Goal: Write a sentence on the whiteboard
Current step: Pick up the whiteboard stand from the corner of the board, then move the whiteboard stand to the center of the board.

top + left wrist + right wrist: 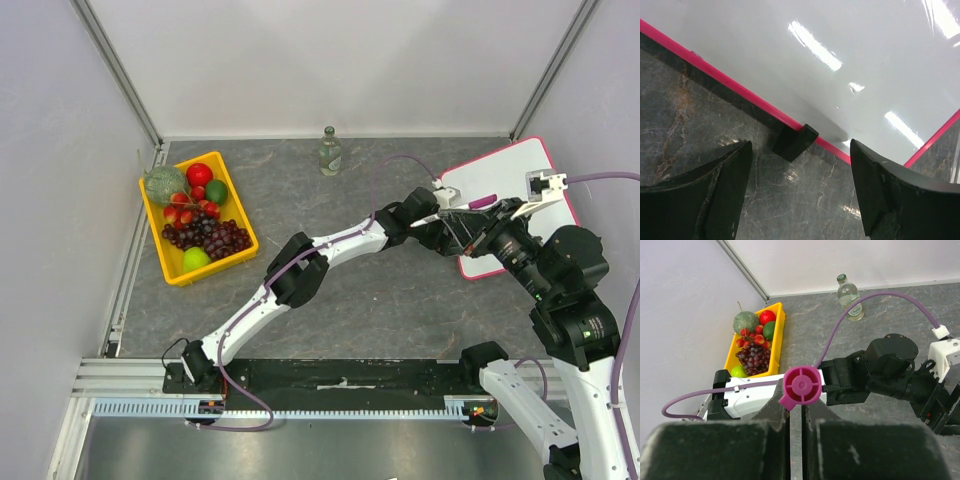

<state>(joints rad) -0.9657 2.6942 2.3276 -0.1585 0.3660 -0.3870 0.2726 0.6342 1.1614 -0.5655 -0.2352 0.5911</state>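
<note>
The whiteboard lies at the far right of the table, white with a pink rim; no sentence shows on it. In the left wrist view its surface is blank, with a black clip on the pink edge. My left gripper is open and empty, its jaws wide apart over the table just before that clip. My right gripper is shut on a magenta marker, held above the board's left part. The marker's end points at the right wrist camera, between the fingertips.
A yellow tray with grapes, apples and other fruit stands at the left. A glass bottle stands at the back centre. My left arm stretches across the dark marbled table under my right gripper.
</note>
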